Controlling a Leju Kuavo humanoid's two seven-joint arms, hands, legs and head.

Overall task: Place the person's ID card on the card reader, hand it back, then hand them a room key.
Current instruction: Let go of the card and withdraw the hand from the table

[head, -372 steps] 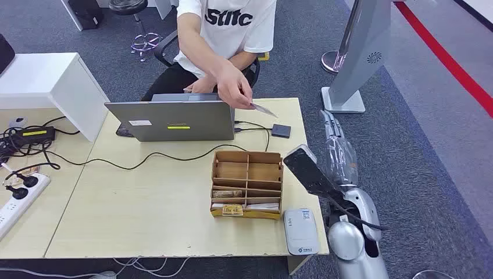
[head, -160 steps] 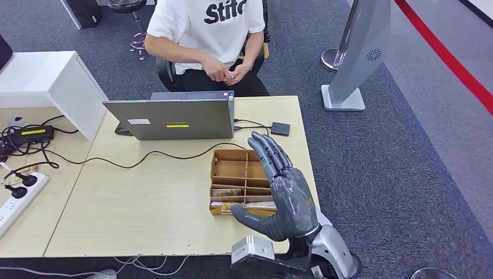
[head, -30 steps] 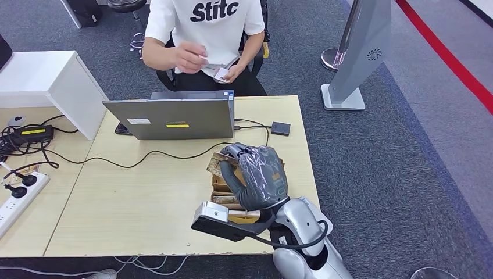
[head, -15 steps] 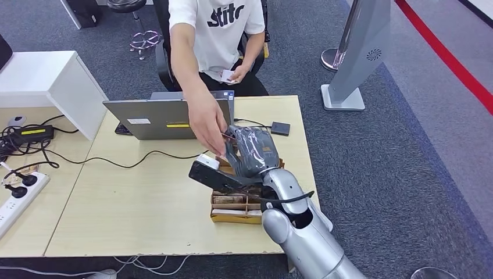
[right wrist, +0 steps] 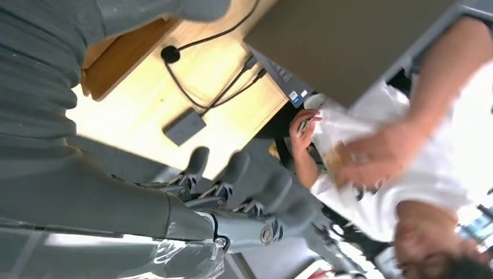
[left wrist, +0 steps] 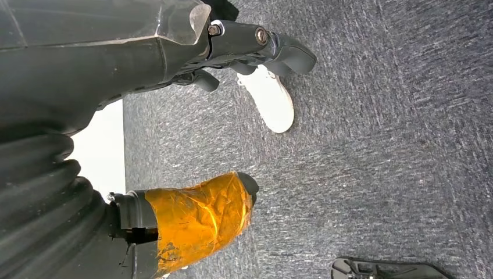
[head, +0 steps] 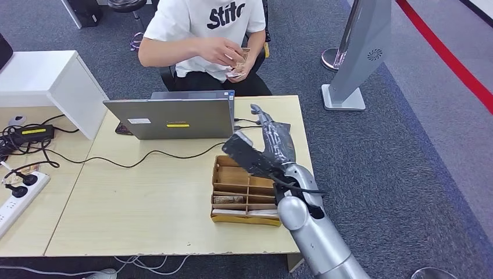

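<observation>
Room key or ID card: small cards (head: pixel 237 65) sit in the seated person's hands (head: pixel 229 55) at chest height, beyond the far edge of the surface (head: pixel 145 197); which card is which, cannot tell. Right hand (head: pixel 273 139) is raised over the far right part of the surface, fingers (head: pixel 258 111) straight and apart, pointing toward the person, holding nothing. Just near of it stands the cardboard compartment box (head: pixel 244 189) with cards in its near slots. A small black device (right wrist: pixel 184 127) lies on the surface near the laptop (head: pixel 171 119), cabled to it. Left hand (left wrist: pixel 192 40) hangs over grey carpet (left wrist: pixel 395 145), fingers loosely curled around nothing; a white shoe (left wrist: pixel 268 97) lies beyond them.
</observation>
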